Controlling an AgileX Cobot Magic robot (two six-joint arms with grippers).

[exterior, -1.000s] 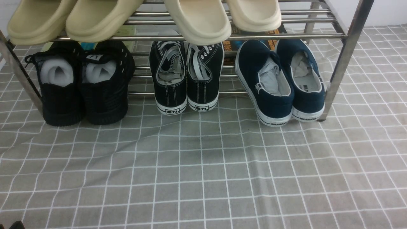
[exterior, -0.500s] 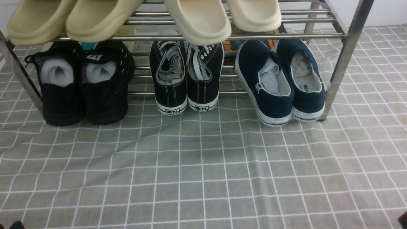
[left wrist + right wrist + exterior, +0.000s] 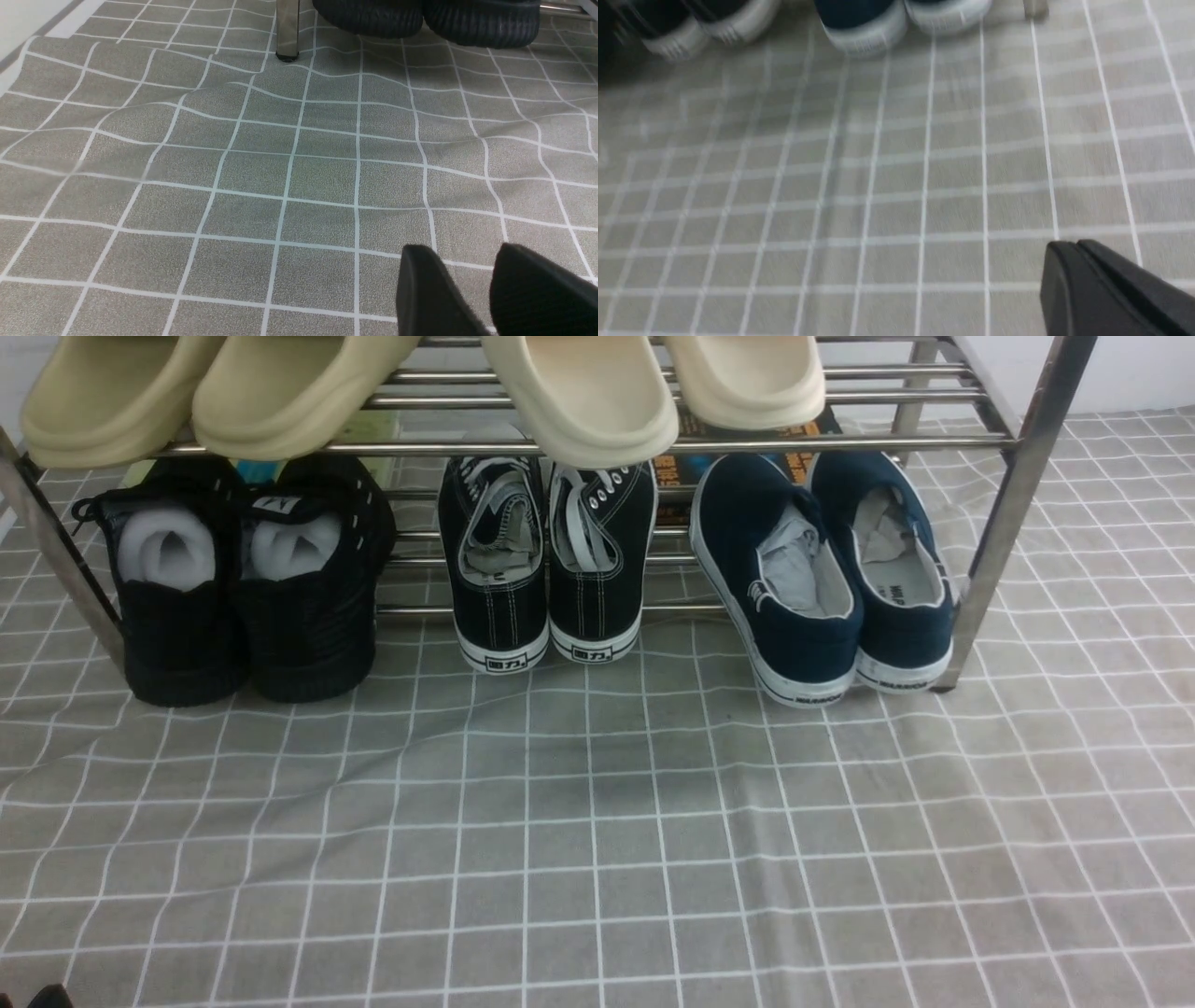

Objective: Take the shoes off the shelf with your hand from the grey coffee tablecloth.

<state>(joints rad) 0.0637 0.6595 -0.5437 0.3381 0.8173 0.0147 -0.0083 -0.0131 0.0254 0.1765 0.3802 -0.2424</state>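
Sitting: shoes (image 3: 812,635) on the lower tier of the shelf (image 3: 1018,457), right end, heels reaching the cloth (image 3: 597,821).
Left gripper (image 3: 465,252): fingers parted, empty, low over cloth.
Right gripper (image 3: 1078,243): clenched on nothing, well short of shoes.

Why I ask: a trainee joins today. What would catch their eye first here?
Three dark pairs line the lower tier of the shelf: the navy shoes at right, black lace-ups in the middle, black mesh sneakers at left. Beige slippers sit on top, above the grey checked tablecloth.
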